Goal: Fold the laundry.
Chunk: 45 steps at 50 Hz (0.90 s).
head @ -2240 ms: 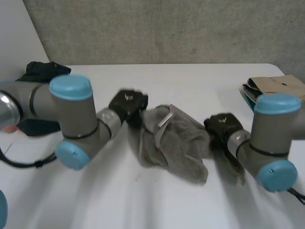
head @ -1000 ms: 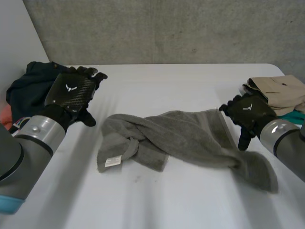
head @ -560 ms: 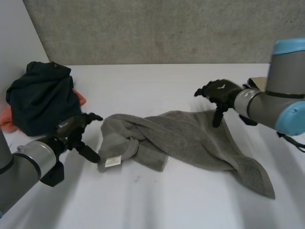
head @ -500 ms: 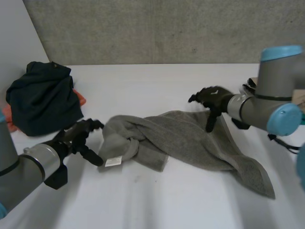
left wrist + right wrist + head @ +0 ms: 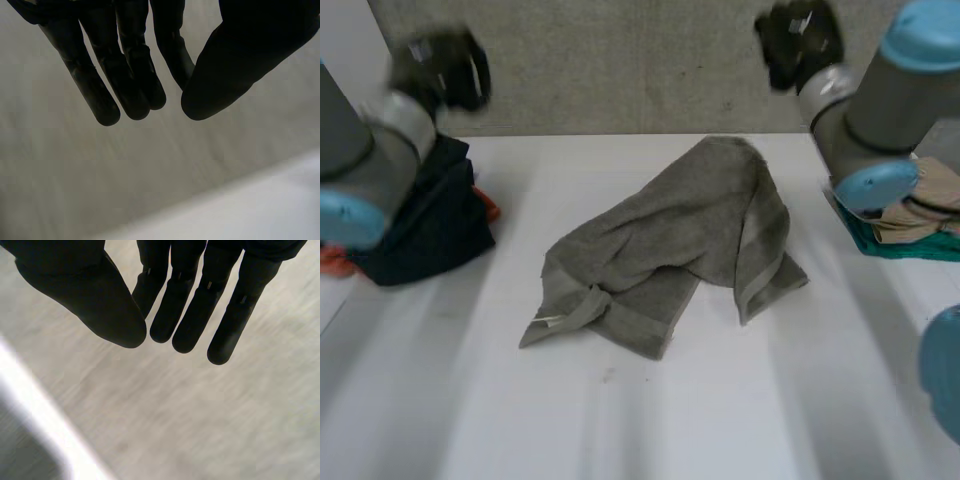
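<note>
Left hand [image 5: 442,68] and right hand [image 5: 798,40] both hang high over the far side of the table [image 5: 620,420], well apart from the cloth; head view blurs them. Wrist views: left fingers [image 5: 131,75] straight and loose, thumb near them, nothing between; right fingers [image 5: 186,310] the same, empty.

Grey towel [image 5: 670,245] lies mid-table in a rumpled heap, not flat. One wide flap lies over toward the far side, and a hemmed band runs down its right flank. Near-left corner is twisted, with what may be a label on it, too small to be sure. No clean fold in it yet.

Outward: dark garment pile [image 5: 425,230] at the table's left edge, something orange [image 5: 488,208] beside it; tan and teal folded pieces [image 5: 920,205] at the right edge.

Step, as I judge it: between grasps, towel waiting to be spread. Next move likely calls for both hands down to two corners or one edge, a pull to lay it flat, and the near-left corner untwisted before any fold
</note>
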Each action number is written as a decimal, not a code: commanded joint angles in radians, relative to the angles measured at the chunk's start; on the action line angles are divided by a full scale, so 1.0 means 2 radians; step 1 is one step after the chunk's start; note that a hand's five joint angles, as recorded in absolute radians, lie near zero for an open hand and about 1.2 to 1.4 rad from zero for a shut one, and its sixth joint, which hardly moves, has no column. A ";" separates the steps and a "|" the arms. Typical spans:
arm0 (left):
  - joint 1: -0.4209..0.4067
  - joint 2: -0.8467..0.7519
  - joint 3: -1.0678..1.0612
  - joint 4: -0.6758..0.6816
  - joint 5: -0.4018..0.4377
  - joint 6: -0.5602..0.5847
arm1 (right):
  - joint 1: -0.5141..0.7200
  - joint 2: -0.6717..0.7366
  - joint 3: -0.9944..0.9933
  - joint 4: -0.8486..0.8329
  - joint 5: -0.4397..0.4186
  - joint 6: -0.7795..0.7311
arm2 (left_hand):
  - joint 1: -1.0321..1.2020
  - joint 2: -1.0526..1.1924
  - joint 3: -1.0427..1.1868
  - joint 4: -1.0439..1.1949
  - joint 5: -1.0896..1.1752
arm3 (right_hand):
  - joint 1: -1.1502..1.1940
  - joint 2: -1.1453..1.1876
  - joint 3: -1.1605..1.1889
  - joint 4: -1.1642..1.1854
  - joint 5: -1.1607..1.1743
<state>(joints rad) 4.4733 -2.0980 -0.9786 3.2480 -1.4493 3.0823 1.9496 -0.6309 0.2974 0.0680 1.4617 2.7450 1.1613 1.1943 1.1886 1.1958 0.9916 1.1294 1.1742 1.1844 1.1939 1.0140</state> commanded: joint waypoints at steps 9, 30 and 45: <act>-0.055 0.017 -0.100 0.057 0.002 -0.012 | 0.001 -0.192 0.309 -0.008 -0.088 -0.006 | -0.477 -0.493 -0.490 -0.494 -0.479 | 0.133 0.111 0.106 0.101 0.104; -0.074 0.096 -0.344 -0.012 0.008 0.039 | -0.005 -0.071 0.281 0.205 -0.089 -0.013 | -0.430 -0.446 -0.444 -0.447 -0.432 | -0.350 -0.373 -0.378 -0.383 -0.380; -0.069 0.021 -0.342 0.077 0.007 0.170 | -0.005 -0.103 0.450 0.077 -0.067 -0.052 | -0.317 -0.333 -0.331 -0.334 -0.319 | -0.359 -0.382 -0.387 -0.392 -0.389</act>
<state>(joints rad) 4.3336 -1.9710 -1.7032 3.3919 -1.4338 3.3773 1.9373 -0.8009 1.0955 0.3288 1.2931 2.7010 0.3945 0.3888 0.3858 0.3878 0.2167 0.4191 0.4205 0.4193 0.4038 0.2072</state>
